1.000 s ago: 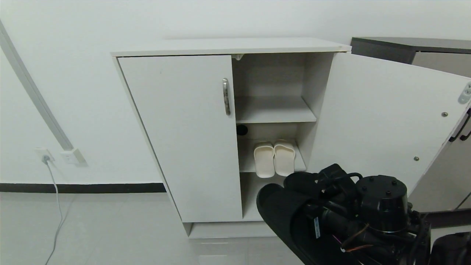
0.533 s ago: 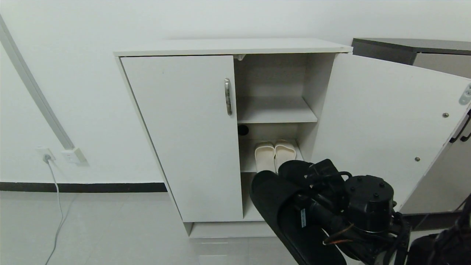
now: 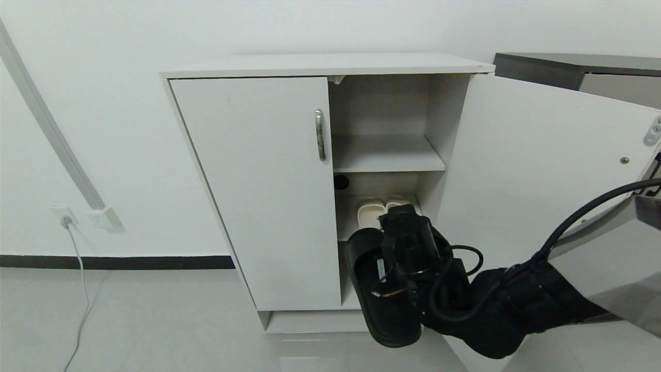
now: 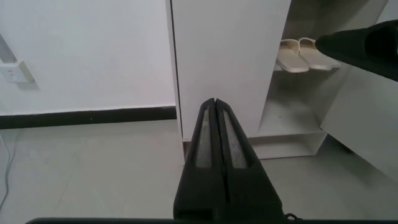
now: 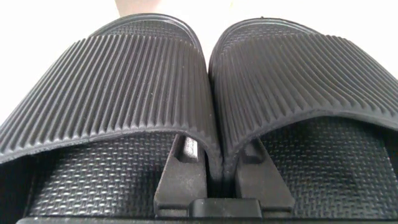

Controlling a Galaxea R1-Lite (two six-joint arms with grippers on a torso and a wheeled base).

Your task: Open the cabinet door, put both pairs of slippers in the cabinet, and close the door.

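The white cabinet stands with its right door swung open and its left door closed. A white pair of slippers rests on the middle shelf, also seen in the left wrist view. My right gripper is shut on the black pair of slippers, held in front of the lowest compartment. In the right wrist view its fingers pinch the two inner edges of the black slippers. My left gripper is shut on nothing, low over the floor facing the cabinet.
The top shelf and bottom compartment hold nothing. A dark cabinet stands right of the open door. A wall socket with a cable is at the far left. Bare tiled floor lies before the cabinet.
My right arm has moved forward and left toward the cabinet opening with the black slippers, which are now held toes forward and cover part of the white pair. The view shifted slightly.
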